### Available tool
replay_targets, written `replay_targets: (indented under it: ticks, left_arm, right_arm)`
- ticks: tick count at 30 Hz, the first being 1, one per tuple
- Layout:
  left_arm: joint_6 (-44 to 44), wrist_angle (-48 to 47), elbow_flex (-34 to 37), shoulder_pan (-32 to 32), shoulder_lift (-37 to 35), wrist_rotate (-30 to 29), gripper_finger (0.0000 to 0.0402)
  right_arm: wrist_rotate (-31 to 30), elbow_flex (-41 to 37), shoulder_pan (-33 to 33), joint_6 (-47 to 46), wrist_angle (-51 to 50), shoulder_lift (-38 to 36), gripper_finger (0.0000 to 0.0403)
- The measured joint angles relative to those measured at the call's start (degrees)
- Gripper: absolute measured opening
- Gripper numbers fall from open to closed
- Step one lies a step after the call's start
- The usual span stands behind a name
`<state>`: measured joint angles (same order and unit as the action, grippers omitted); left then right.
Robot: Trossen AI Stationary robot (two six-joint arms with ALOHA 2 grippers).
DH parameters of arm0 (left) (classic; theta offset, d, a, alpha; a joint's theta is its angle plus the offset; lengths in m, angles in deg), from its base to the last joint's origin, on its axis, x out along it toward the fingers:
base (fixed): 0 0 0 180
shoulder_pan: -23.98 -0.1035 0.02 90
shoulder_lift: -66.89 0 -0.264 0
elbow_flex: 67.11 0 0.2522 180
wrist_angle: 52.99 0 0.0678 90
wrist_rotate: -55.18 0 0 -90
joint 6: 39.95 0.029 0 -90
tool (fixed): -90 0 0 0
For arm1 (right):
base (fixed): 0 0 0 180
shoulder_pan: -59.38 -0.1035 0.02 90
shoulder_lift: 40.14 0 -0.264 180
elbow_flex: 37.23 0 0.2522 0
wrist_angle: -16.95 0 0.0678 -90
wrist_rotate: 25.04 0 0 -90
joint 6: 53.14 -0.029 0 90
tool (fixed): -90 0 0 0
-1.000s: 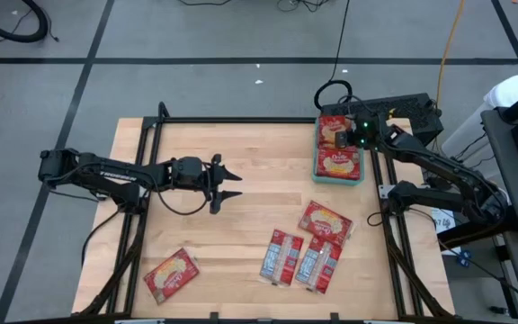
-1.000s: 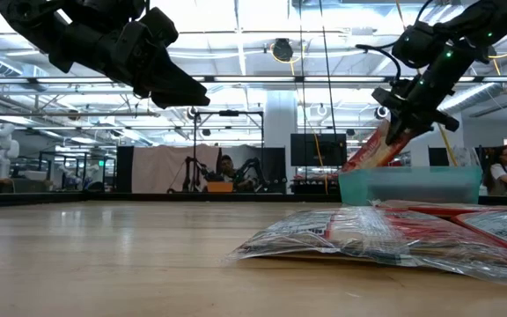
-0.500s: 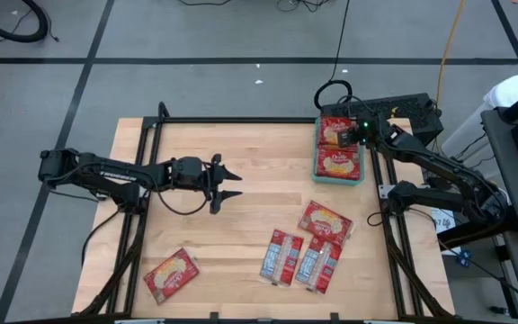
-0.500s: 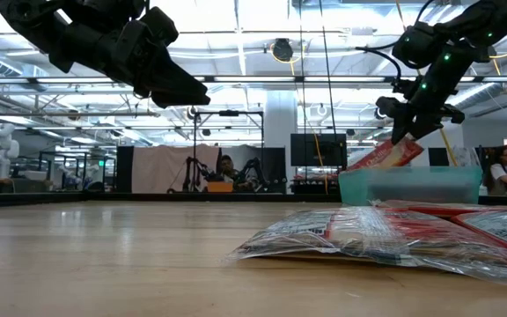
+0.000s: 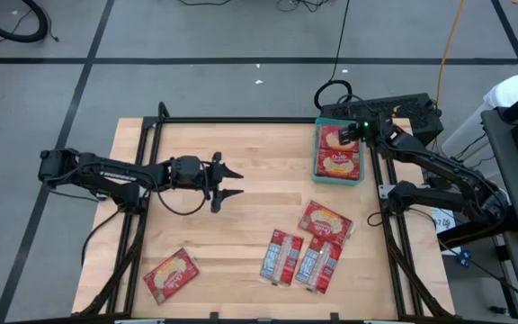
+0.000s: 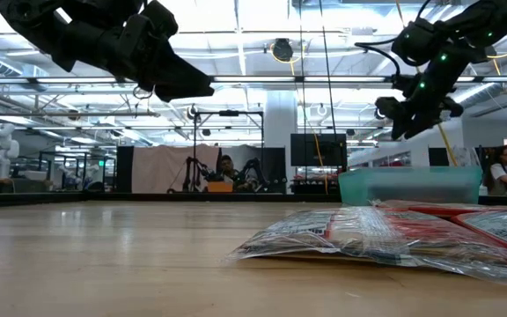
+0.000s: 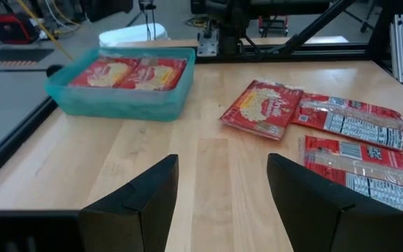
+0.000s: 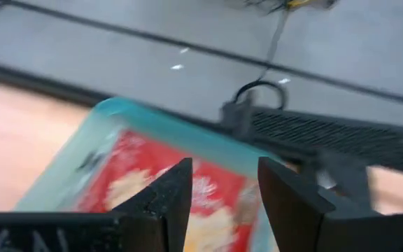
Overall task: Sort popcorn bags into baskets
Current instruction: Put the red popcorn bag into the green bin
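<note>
The teal basket (image 5: 361, 169) stands at the table's far right. Two red popcorn bags (image 5: 337, 137) (image 5: 338, 164) lie flat in it, picture side up. My right gripper (image 5: 353, 133) (image 8: 222, 189) hovers open above the basket's far end (image 8: 152, 119), with nothing between its fingers. My left gripper (image 5: 229, 181) (image 7: 222, 189) stands open in the air over the table's middle, pointing toward the basket (image 7: 117, 101). Four more bags lie flat on the table: one picture side up (image 5: 325, 220), two showing silvery panels (image 5: 281, 256) (image 5: 317, 265), and one at the near left (image 5: 171, 274).
A black box with cables (image 5: 394, 110) sits just beyond the basket, off the table's far right corner. Black frame rails run along the table's edges (image 5: 142, 207). Bare wood lies between my left gripper and the basket.
My right gripper has opened and let go of a bag that it held tilted over the basket's far end. The bag has dropped and now lies flat in the basket. The gripper has rolled at the wrist and stayed above the basket.
</note>
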<state>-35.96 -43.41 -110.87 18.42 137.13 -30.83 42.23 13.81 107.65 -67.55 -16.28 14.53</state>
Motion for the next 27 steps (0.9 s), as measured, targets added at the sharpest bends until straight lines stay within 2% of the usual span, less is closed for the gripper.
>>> replay_targets:
  ticks: [6, 8, 11, 13, 16, 19, 23, 27]
  left_arm:
    - [1.83, 0.49, 0.00, 0.00, 0.00, -0.02, 0.0223]
    - [2.16, 0.44, 0.00, -0.02, 0.00, -0.05, 0.0223]
    - [0.13, -2.25, 0.00, -0.02, 0.00, -1.13, 0.0223]
    - [-3.04, -6.10, 0.00, -0.02, -0.21, -2.67, 0.0223]
    - [-10.18, -14.65, -0.02, 0.03, -0.26, -3.60, 0.0223]
    - [-18.84, -26.10, 0.00, 1.70, -0.26, -3.75, 0.0223]
    - [-29.08, -38.96, 0.00, 7.49, -0.26, -2.19, 0.0223]
    - [-38.71, -44.68, 0.00, 14.95, -0.26, 1.38, 0.0223]
  right_arm:
    - [11.78, -3.79, -2.85, -4.65, 2.10, -0.02, 0.0153]
    - [19.06, -6.82, -5.11, -4.09, 9.41, -0.02, 0.0153]
    - [31.90, -12.57, -9.31, -3.58, 26.04, -0.01, 0.0153]
    - [36.55, -16.74, -12.53, -4.54, 38.65, 0.00, 0.0153]
    - [36.26, -22.69, -17.88, -4.83, 54.37, -0.04, 0.0153]
    - [33.52, -27.11, -23.11, -4.04, 63.09, -0.02, 0.0153]
    - [29.62, -29.08, -29.49, -2.12, 65.75, -0.01, 0.0153]
    - [27.07, -29.09, -34.57, 0.31, 65.99, 0.00, 0.0153]
